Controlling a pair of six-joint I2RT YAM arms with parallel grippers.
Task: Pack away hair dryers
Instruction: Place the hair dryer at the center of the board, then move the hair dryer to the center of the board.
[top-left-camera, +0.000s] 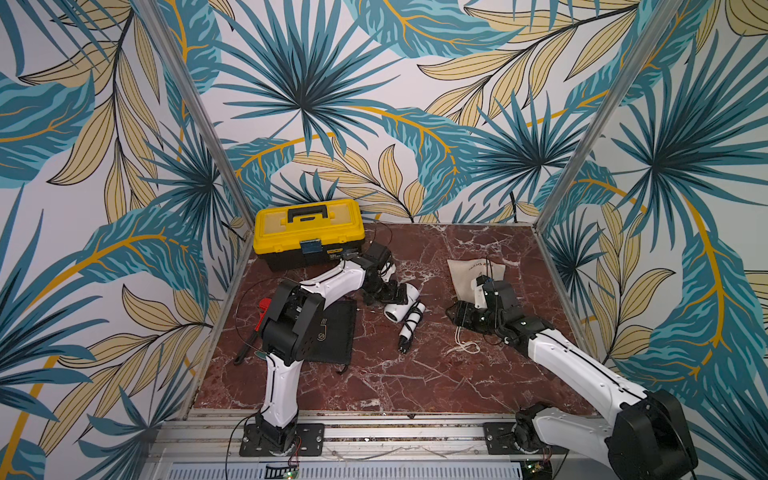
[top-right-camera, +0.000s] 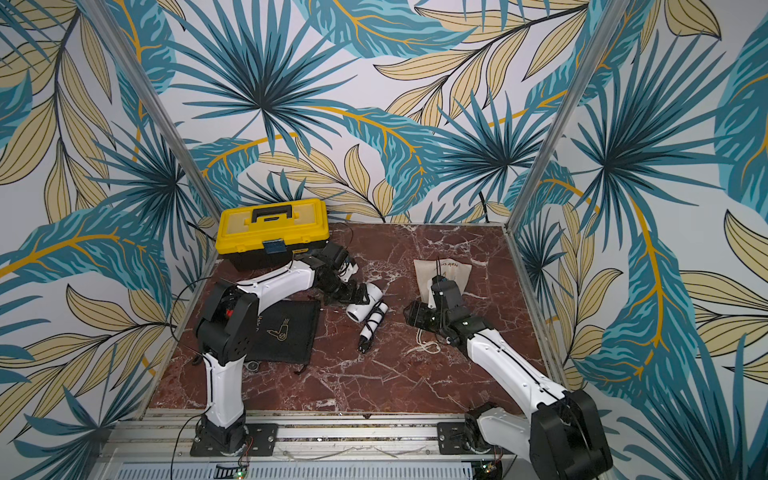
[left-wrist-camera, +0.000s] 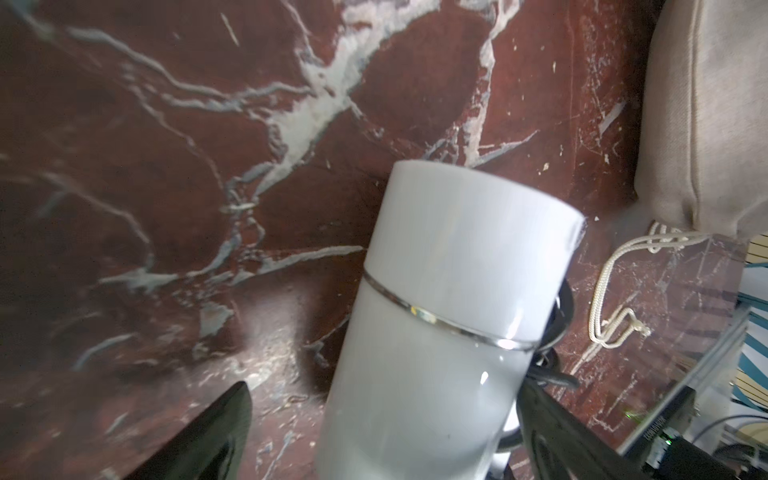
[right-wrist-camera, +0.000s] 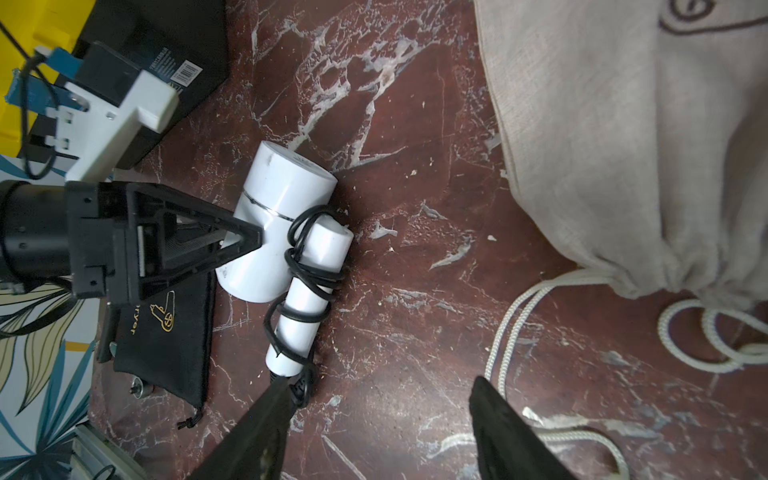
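A white hair dryer (top-left-camera: 402, 308) lies on its side mid-table in both top views (top-right-camera: 366, 306), black cord wrapped around its slim handle (right-wrist-camera: 305, 307). My left gripper (top-left-camera: 388, 294) straddles the barrel (left-wrist-camera: 457, 270) and is open: one finger stands clear of it and the other sits close beside it. Over bare marble, my right gripper (right-wrist-camera: 382, 386) hangs open and empty, between the dryer's plug end and the beige drawstring pouch (right-wrist-camera: 623, 145). A flat black pouch (top-left-camera: 332, 332) lies left of the dryer.
A yellow toolbox (top-left-camera: 307, 230) stands at the back left, right behind the left wrist. A red-and-black tool (top-left-camera: 255, 328) lies by the left wall. The beige pouch's white drawstring (top-left-camera: 463, 345) trails toward the front. Metal frame posts mark the table's corners.
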